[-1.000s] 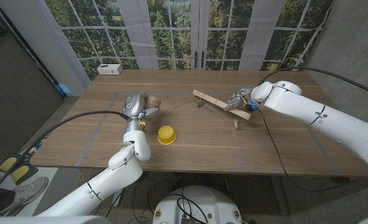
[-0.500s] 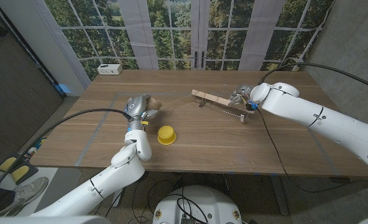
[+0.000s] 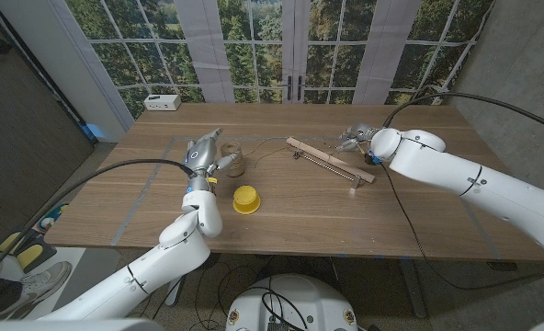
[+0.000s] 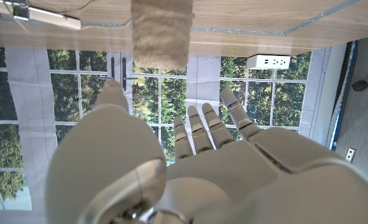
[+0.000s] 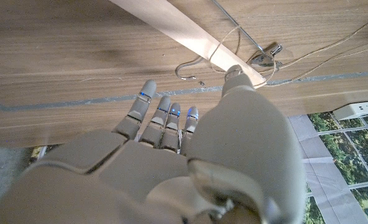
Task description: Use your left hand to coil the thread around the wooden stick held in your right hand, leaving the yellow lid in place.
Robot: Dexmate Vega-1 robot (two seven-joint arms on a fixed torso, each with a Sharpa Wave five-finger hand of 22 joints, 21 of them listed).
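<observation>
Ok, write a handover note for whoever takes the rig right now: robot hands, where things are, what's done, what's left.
Left robot hand: open, fingers spread, holding nothing, beside the thread spool.
Right robot hand: open, thumb tip by the wooden stick, not gripping it.
The stick appears to lie on the table. Thread loops the stick loosely. Yellow lid untouched.
Left to do: regrip stick, take thread, coil.

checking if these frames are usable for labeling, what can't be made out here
- Right robot hand, head view: too small to tell whether it grips the wooden stick; in the right wrist view its thumb tip is seen by the stick, not gripping it.
- Thread, head view: too thin to trace.
- Spool, left wrist view: cut off by the picture's edge.
</observation>
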